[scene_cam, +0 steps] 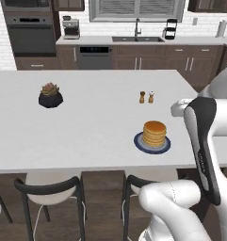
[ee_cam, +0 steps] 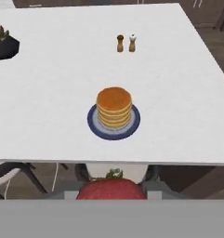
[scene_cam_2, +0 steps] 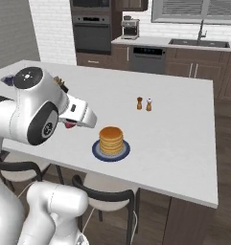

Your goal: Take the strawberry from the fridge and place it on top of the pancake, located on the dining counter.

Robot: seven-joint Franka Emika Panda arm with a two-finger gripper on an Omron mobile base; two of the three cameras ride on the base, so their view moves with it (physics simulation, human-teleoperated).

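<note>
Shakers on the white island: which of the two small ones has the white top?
The small shaker with the white top stands on the right of the pair in the left base view; its brown-topped wooden neighbour stands beside it on the left.

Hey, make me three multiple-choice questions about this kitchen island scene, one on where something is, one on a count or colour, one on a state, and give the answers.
1. Where is the strawberry?
A. On the pancake
B. Between the claw's fingers
C. On the dining counter

2. How many small shakers stand behind the pancake?
A. One
B. Two
C. Four

3. What is the state of the pancake's top?
A. Bare
B. Topped with fruit
C. Covered by a lid

Answers: 1 B, the hand view shows it at the claw, short of the dining counter. 2 B, a brown and a white one. 3 A, nothing lies on the stack.
</note>
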